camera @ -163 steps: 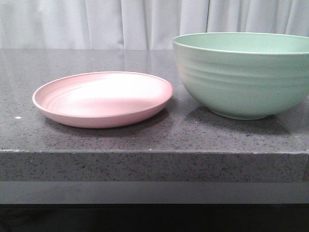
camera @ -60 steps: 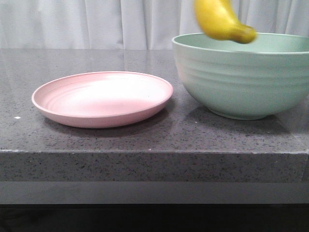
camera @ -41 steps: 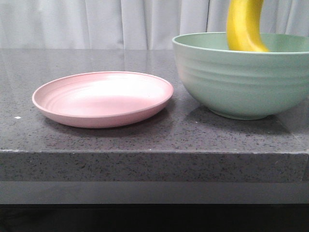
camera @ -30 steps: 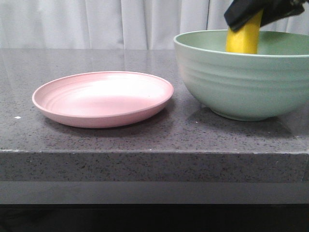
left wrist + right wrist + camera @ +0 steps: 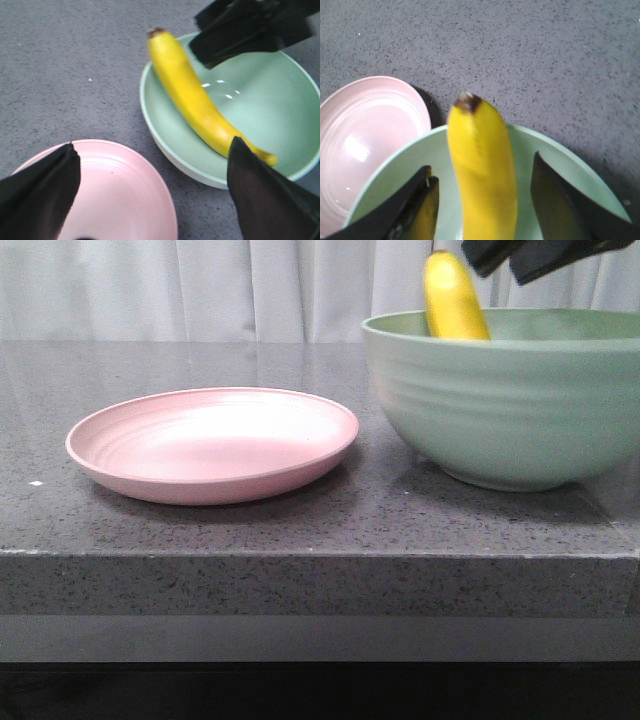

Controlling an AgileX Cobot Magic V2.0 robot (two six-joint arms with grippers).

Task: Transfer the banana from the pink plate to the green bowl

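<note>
Now banana (image 5: 482, 170) loose btwn open right pincer (image 5: 485, 200) fingers.

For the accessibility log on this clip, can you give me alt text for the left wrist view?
A yellow banana leans in the green bowl, its dark tip poking over the rim, with the right gripper open just above it. The empty pink plate sits beside the bowl on the grey speckled counter, and the left gripper, jaws open, frames the foreground.

Dark speckled counter (image 5: 300, 530) — pink plate (image 5: 212, 443), green bowl (image 5: 505, 400), seemingly apart
</note>
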